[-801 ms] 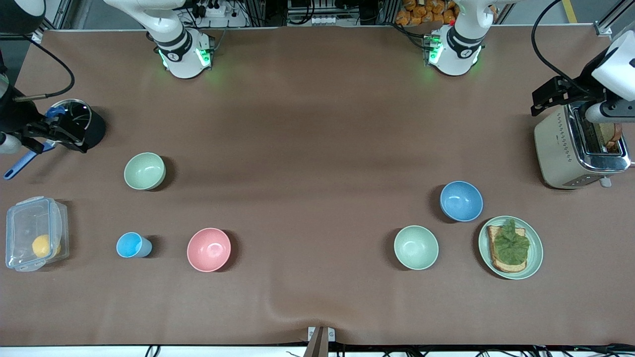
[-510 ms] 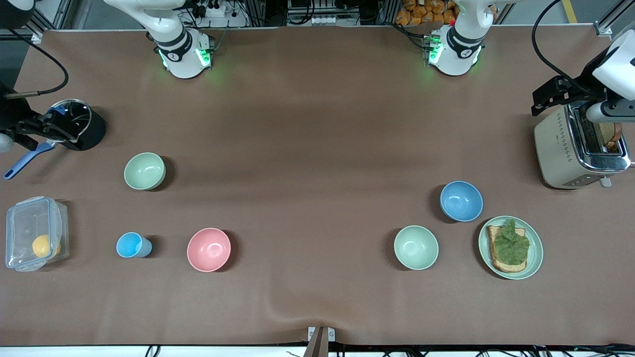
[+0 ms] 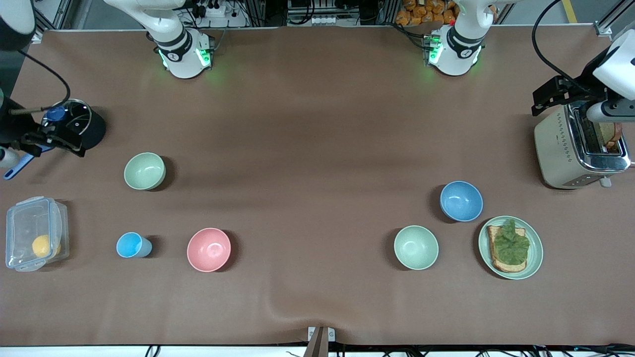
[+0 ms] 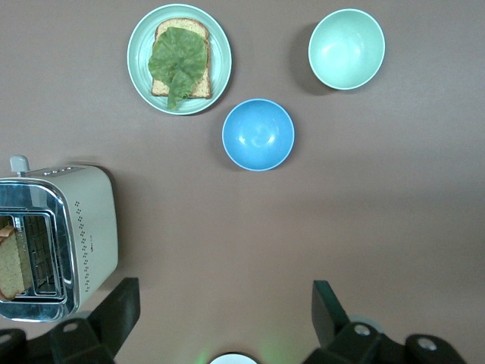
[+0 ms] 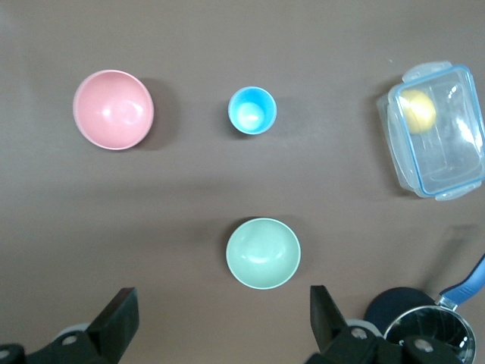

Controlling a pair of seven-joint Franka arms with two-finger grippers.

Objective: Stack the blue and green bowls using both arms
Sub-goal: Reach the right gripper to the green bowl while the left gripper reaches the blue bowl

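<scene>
1. A robotics lab: two arm bases [image 3: 183, 52] bolted along a desk [image 3: 317, 124] under brown covering.
2. Cables, power strips [image 3: 213, 10] and aluminium framing edge it.
3. Kitchen props, like a toaster [image 3: 570, 148], are staged.

Both arms run out of the front view's top edge above their bases. The right gripper [image 3: 47, 136] at the left edge is partly cut off and covers part of the pot [image 3: 82, 121]. The left gripper [image 3: 570, 94] sits at the right edge, its wrist cropped. In the left wrist view the toaster [image 4: 72, 227] is cut by the left edge; in the right wrist view the pot [image 5: 424, 334] is cut by the bottom edge.
</scene>
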